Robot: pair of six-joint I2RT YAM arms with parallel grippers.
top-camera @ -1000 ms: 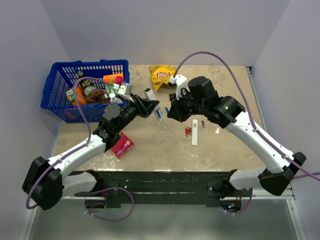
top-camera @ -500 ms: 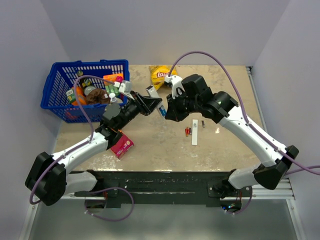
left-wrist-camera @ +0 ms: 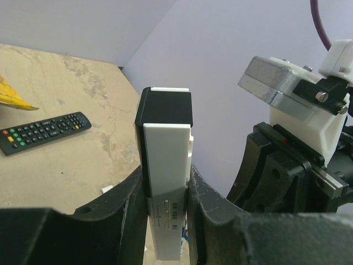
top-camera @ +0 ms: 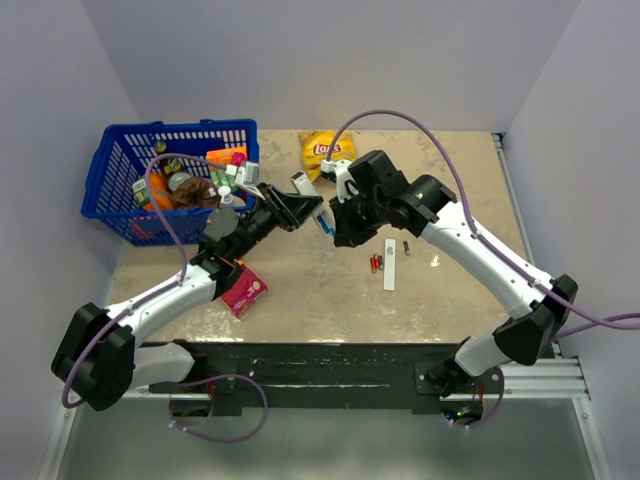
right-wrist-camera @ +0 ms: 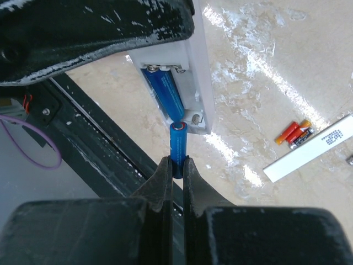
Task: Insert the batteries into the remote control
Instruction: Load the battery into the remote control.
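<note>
**Blue battery pinched at the mouth of the remote's open bay**

The right gripper (right-wrist-camera: 177, 164) is closed to a thin slit on a small blue cylindrical battery (right-wrist-camera: 178, 141). It grips the lower half, so the upper half stands clear beyond the fingertips. The battery's free end sits at the near end of the open bay in the slim white rectangular remote control (right-wrist-camera: 198, 66), beside a metal contact. I cannot tell whether it touches. A second blue battery (right-wrist-camera: 164, 91) lies inside the bay, just beyond the held one.

The left gripper (left-wrist-camera: 165, 190) is closed narrowly on that remote. Its black fingers (left-wrist-camera: 129, 218) press both broad faces, and the remote's dark end stands upright above them.

To the right of the right gripper, on the marbled beige tabletop (right-wrist-camera: 248, 72), lie small red and orange batteries (right-wrist-camera: 294, 132). Just beside them is the detached flat white back strip (right-wrist-camera: 314, 149). Off to the left gripper's left side lies a wide black many-buttoned remote (left-wrist-camera: 44, 131).
</note>
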